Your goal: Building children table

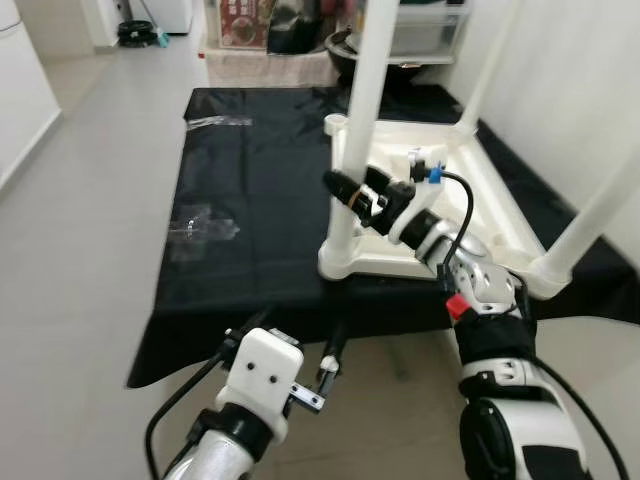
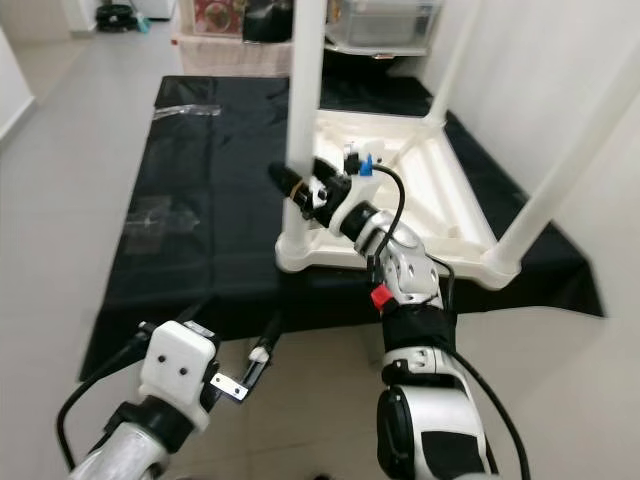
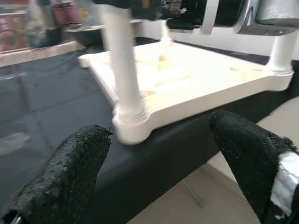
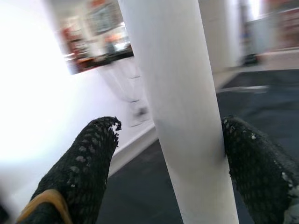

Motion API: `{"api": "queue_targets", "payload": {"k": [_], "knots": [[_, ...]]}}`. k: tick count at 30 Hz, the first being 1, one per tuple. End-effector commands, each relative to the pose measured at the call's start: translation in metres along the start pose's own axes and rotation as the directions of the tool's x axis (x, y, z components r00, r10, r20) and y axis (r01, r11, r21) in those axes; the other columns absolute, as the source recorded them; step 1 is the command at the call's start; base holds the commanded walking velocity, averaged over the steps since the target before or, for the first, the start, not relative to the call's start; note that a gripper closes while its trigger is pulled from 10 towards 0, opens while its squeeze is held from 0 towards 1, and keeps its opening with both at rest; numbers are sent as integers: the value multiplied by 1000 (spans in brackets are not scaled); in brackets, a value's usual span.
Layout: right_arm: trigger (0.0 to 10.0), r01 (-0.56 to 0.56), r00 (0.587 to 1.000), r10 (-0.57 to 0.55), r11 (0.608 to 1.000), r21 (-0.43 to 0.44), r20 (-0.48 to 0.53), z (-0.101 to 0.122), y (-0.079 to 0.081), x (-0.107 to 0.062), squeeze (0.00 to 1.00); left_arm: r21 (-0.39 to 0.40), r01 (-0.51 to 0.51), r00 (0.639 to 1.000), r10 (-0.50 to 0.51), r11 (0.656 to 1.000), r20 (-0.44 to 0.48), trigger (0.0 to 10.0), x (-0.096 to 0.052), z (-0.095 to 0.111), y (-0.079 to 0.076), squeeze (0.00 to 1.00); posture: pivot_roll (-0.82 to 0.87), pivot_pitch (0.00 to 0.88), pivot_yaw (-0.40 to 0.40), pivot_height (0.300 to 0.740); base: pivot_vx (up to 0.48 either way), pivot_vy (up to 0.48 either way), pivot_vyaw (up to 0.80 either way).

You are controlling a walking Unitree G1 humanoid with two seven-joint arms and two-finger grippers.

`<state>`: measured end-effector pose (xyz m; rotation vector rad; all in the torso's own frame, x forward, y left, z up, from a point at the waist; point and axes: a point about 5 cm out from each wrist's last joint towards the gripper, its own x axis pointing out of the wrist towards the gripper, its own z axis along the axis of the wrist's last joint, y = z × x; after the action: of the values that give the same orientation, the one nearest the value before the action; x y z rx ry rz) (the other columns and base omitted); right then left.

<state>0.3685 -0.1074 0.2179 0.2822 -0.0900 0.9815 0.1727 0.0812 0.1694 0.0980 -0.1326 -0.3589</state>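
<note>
A white children's table (image 1: 480, 205) lies upside down on a black cloth (image 1: 260, 190) over a raised worktop, with its legs pointing up. My right gripper (image 1: 338, 183) is open around the near-left leg (image 1: 366, 90), low on it. In the right wrist view that leg (image 4: 187, 116) stands between the two fingers; one finger (image 4: 252, 158) touches it and the other has a small gap. Low at the cloth's front edge, my left gripper (image 1: 300, 325) is open and holds nothing. It faces the table's near-left corner (image 3: 131, 126).
Two more legs rise at the back right (image 1: 490, 70) and the near right (image 1: 595, 215). Strips of clear tape lie on the cloth's left half. Boxes and clutter (image 1: 290, 30) stand beyond the cloth. Grey floor tiles (image 1: 80, 220) stretch to the left.
</note>
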Motion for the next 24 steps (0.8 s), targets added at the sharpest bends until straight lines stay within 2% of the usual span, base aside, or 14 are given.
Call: {"api": "queue_targets", "payload": {"k": [1,6,10,17,24], "knots": [[10000,-187,981,189,982,30,-47,-6,16,15,0,1,2,1000,-2,1000,-13,10000,0,-2,0,0,178,102,-99,740,0,0,0],[10000,-221,974,221,975,2,-49,-6,21,25,0,0,1,1000,-1,1000,-13,10000,0,-2,-1,0,178,106,-99,740,0,0,0],[10000,-183,983,182,983,-19,-36,-4,21,34,0,-2,0,1000,0,1000,-13,10000,-1,-1,-1,0,177,110,-103,740,0,0,0],[10000,-126,991,122,987,-101,-52,-5,20,38,0,-6,-2,1000,2,1000,-14,10000,-1,-1,-2,0,173,113,-103,740,0,0,0],[10000,-129,990,117,979,-158,-83,-14,24,42,0,-6,0,1000,0,1000,-13,10000,-1,-1,-2,0,172,114,-102,740,0,0,0]]}}
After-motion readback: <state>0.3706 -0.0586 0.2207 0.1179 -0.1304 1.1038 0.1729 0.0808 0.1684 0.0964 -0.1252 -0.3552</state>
